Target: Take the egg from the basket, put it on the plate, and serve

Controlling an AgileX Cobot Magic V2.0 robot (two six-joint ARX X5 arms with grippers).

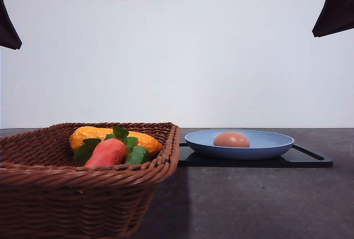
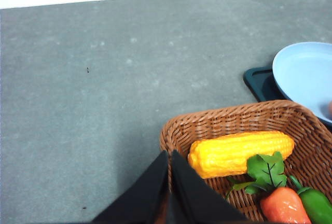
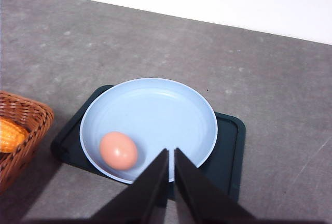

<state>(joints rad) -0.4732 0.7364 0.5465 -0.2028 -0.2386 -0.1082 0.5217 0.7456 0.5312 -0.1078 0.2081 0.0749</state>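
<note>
The egg lies in the blue plate; the plate sits on a black tray just beside the basket; both grippers, left and right, are pressed together, holding nothing.

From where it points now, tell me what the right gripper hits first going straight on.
Probably the table top behind the round blue plate; the right gripper sits shut, pointing over it, past the brown egg. Depth is unclear.
</note>
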